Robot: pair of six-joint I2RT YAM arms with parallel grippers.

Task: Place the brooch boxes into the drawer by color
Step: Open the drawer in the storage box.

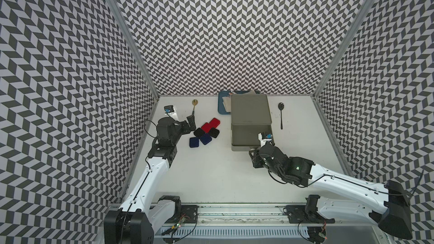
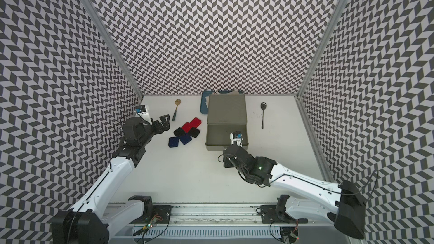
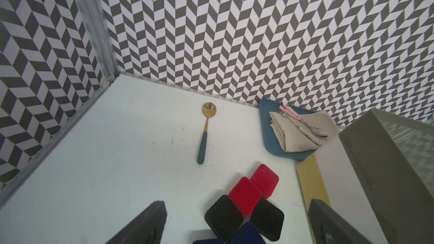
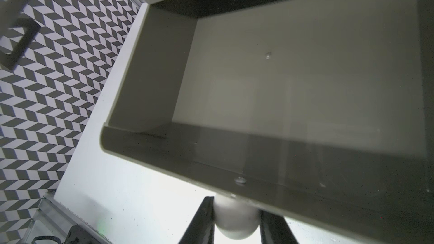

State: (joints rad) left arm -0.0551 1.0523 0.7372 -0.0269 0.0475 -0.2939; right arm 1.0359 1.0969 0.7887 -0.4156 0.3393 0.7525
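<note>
Several brooch boxes lie clustered left of the drawer: two red, two black and two dark blue. The drawer chest has its grey top tier pulled out, with nothing inside it. My right gripper is opening around that tier's pale ball knob. My left gripper stands open just left of the cluster, touching no box.
A gold spoon with a teal handle lies behind the boxes. A black spoon lies right of the chest. A blue tray with a napkin and cutlery sits behind the chest at the back wall.
</note>
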